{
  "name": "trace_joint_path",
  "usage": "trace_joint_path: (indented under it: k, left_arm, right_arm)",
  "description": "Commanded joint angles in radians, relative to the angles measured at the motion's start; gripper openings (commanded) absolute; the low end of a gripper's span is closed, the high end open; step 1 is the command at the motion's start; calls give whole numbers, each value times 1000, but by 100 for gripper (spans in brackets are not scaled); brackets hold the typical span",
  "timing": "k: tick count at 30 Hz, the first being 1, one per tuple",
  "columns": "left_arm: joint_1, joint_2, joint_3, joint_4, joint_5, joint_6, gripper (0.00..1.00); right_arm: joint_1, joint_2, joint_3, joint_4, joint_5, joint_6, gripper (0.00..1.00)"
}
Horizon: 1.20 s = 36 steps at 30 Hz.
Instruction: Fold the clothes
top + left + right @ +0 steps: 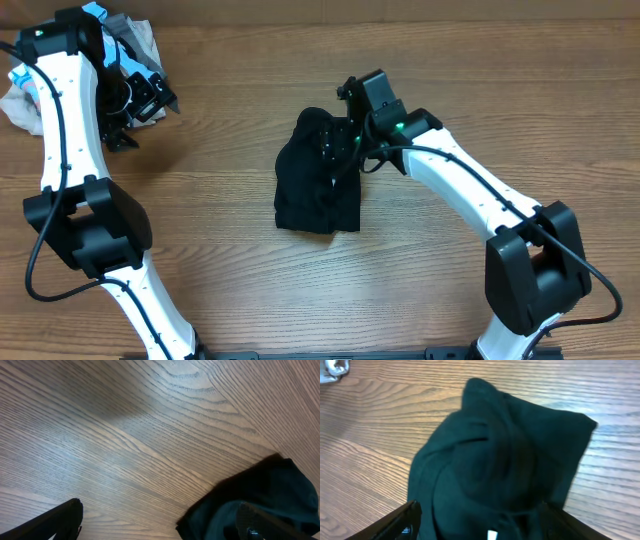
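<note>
The black garment (316,180) lies bunched in a rough folded rectangle at the middle of the table. My right gripper (342,148) is over its upper right part. In the right wrist view the jaws (479,506) are open wide with the black fabric (500,455) between and under them, and a small white label (491,535) shows at the bottom edge. My left gripper (140,118) is far to the left, apart from the garment. In the left wrist view it (160,510) is open and empty over bare wood, with the garment's edge (270,490) at the lower right.
A pile of other clothes lies at the table's far left corner: grey fabric (135,35) and a light blue and white piece (22,95). A bit of shiny grey metal shows at the top left of the right wrist view.
</note>
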Motion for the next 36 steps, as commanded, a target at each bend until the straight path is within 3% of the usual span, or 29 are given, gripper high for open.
trace_joint_path:
  k: [1, 8, 11, 17, 18, 36]
  left_arm:
    - [-11, -1, 21, -3, -23, 5, 100]
    - [-11, -1, 21, -5, -24, 24, 100]
    - [-11, -1, 21, -4, -24, 24, 100]
    - [-11, -1, 21, -3, -24, 24, 100]
    - [-11, -1, 21, -3, -24, 24, 100]
    - [-11, -1, 21, -1, -57, 24, 100]
  right_arm:
    - [19, 24, -2, 27, 45, 49, 72]
    - [18, 98, -2, 63, 63, 60, 64]
    - [18, 98, -2, 89, 63, 60, 51]
    - [15, 98, -2, 107, 182, 105, 11]
    - [14, 98, -2, 107, 198, 105, 9]
    - [-163, 103, 129, 27, 298, 71, 5]
